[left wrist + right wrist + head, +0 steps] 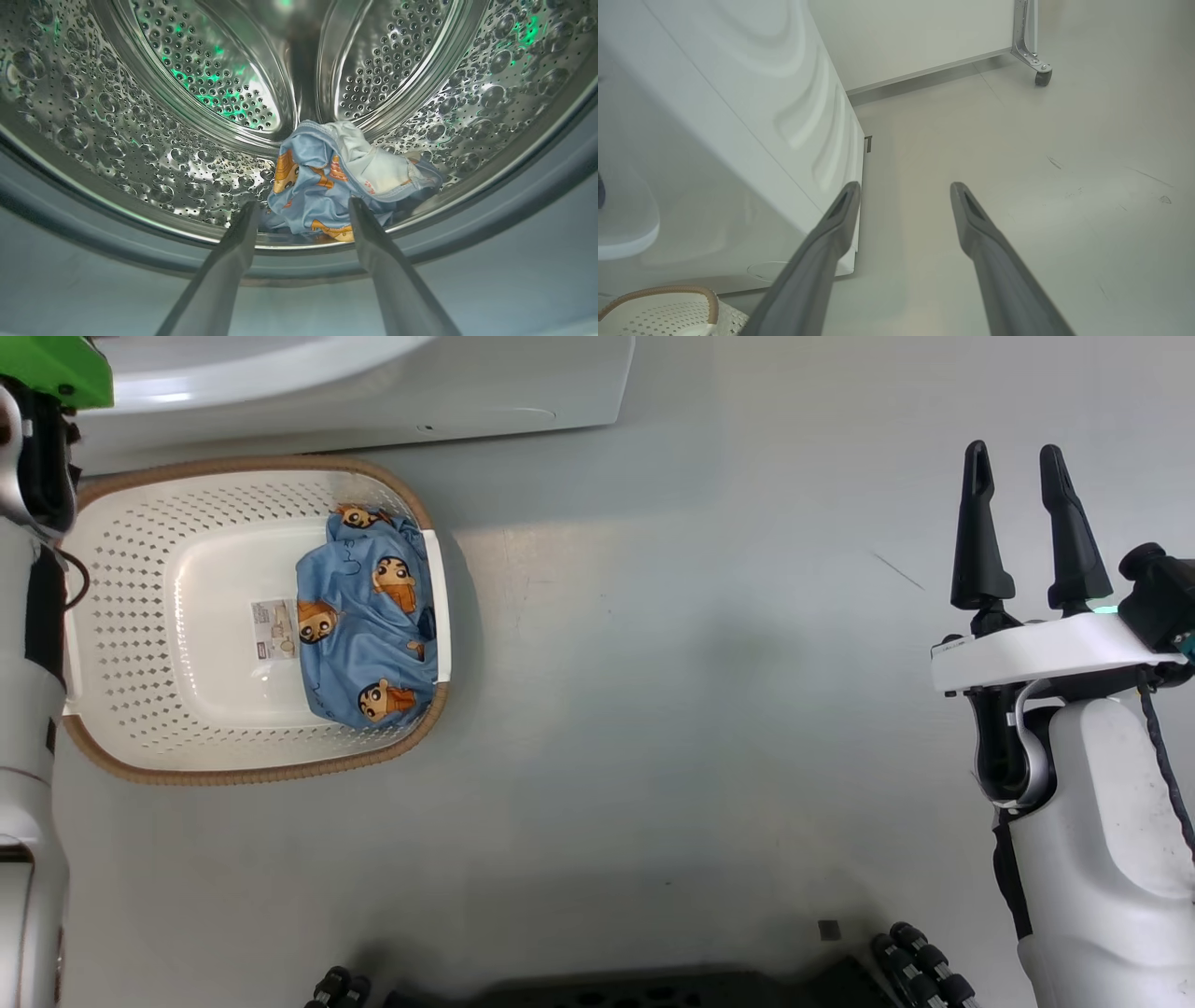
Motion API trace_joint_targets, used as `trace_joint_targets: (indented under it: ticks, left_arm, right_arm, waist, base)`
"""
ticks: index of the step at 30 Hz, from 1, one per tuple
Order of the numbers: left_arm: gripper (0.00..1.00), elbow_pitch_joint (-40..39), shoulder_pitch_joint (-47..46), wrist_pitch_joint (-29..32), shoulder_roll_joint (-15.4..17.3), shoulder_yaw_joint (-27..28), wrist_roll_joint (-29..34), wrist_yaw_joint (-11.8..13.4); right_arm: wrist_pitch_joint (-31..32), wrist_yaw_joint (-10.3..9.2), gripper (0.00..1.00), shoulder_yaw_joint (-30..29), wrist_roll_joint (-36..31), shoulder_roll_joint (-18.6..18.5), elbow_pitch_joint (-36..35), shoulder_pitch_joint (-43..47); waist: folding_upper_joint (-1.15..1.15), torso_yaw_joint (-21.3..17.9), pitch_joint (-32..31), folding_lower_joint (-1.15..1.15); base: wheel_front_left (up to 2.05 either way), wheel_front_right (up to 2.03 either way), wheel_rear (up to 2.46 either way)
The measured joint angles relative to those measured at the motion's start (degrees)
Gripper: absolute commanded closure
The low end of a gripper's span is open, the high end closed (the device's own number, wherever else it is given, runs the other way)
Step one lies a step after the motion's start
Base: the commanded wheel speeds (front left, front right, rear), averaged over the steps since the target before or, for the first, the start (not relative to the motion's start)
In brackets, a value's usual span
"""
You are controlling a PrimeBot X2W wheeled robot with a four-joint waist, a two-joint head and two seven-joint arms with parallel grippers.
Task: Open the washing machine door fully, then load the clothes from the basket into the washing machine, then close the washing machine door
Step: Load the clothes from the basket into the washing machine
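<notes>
In the left wrist view my left gripper (303, 207) stands open at the mouth of the washing machine's steel drum (154, 140). A crumpled piece of the clothes (327, 182), light blue with cream cloth, lies on the drum floor just beyond the fingertips, free of them. In the head view the cream basket (121, 616) sits on the floor before the white washing machine (373, 383) and holds another blue cartoon-print garment (369, 616) at its right end. My right gripper (1022, 476) is open and empty over bare floor, far to the right. The washing machine door is out of view.
The left arm's pale forearm (23, 709) runs up the head view's left edge beside the basket. In the right wrist view the washer's side panel (738, 116) stands left of my fingers, and a wheeled white panel with a caster (1041, 74) stands behind. My dark base (653, 989) shows at the bottom.
</notes>
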Motion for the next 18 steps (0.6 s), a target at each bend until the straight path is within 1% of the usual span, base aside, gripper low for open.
trace_joint_targets:
  ticks: [3, 18]
  left_arm:
    - [0.00, -0.1, 1.9, 0.0, 0.0, 0.7, -0.1, 0.0]
    - [0.00, -9.9, 13.2, 0.0, -0.7, 4.8, 1.5, 0.0]
  right_arm:
    - [0.0, 0.01, 0.00, 0.2, 0.0, 0.0, 0.4, 0.3]
    - [0.0, 0.45, 0.00, 0.3, 0.0, 0.0, 1.6, 3.6]
  waist:
    - [0.00, 0.2, -1.8, 0.00]
    - [0.00, 0.3, -10.5, 0.00]
  base:
    - [0.00, 0.00, 0.00]
    - [0.00, 0.00, 0.00]
